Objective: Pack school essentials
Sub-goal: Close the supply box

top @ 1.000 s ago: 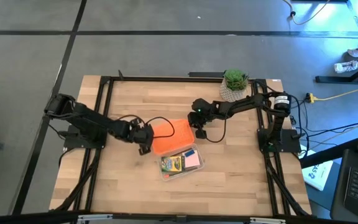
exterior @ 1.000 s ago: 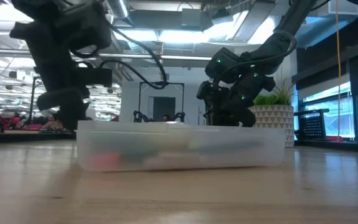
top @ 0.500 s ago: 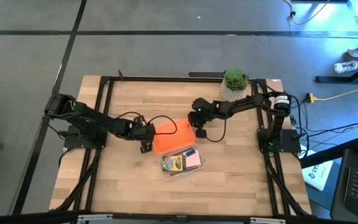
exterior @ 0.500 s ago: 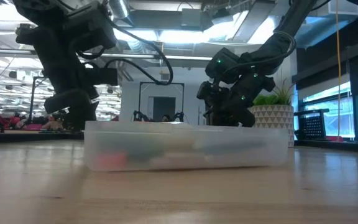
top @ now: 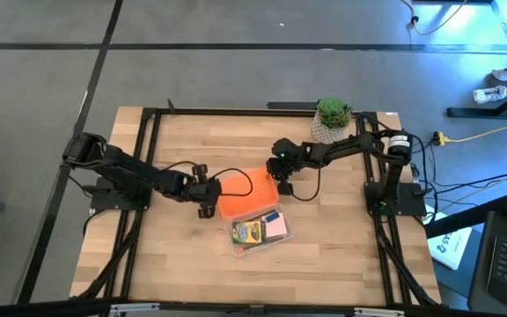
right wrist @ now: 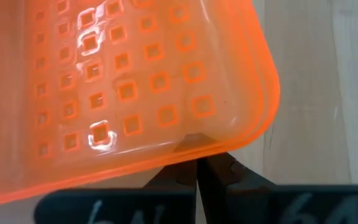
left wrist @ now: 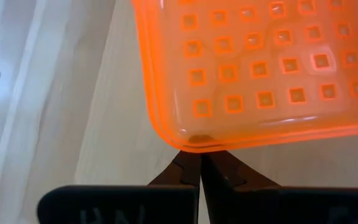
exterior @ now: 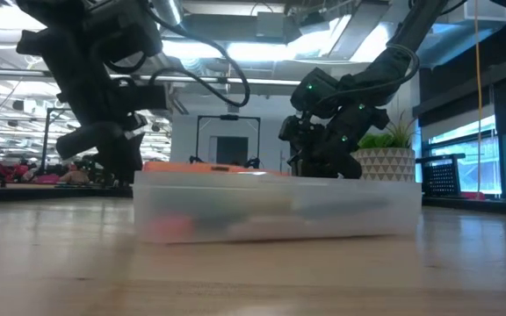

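Wooden table point(top: 183, 255): orange lid point(top: 246, 194) lengthwise between clamped left tool point(top: 208, 190) and right tool point(top: 279, 182).

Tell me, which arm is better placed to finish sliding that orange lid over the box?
Neither clearly: each pincer grips a lid corner. The left pincer is shut on its outer corner, the right pincer on the opposite one. The box still shows its crayons, so both probably move together.

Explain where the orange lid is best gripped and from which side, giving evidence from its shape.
Grip the orange lid at its thin rim by the corners, coming in steeply from above at its two opposite ends. It is a flat, broad sheet, too wide to span. The left gripper and right gripper each pinch a rounded corner this way.
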Robot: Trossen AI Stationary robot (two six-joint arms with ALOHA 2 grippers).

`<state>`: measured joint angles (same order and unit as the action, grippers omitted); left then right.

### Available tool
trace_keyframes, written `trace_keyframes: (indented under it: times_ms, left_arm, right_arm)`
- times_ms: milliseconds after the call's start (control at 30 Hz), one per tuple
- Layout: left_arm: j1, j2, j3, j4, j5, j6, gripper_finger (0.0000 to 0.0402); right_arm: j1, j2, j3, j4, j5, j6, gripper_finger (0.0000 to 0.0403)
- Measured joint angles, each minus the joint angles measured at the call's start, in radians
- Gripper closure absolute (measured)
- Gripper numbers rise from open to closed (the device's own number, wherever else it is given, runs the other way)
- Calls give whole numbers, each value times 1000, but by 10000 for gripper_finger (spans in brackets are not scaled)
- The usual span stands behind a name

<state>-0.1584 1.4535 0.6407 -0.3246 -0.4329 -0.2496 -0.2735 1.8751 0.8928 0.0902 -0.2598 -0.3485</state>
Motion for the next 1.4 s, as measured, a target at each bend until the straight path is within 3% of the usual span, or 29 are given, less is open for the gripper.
trace_keyframes:
  times_ms: [533,1100,1333,1400]
  left_arm:
    - [-37,0,2,9,-86,53,401]
    - [-43,-1,24,2,-107,53,402]
    - [-73,-1,37,-1,-104,77,401]
    - [-79,-1,37,-4,-103,77,401]
  right_arm:
    - [1,0,0,9,-7,-55,398]
    - [17,-72,3,1,-54,-105,398]
    - [18,-73,4,-3,-161,-99,398]
    - [18,-73,4,-7,-148,-95,398]
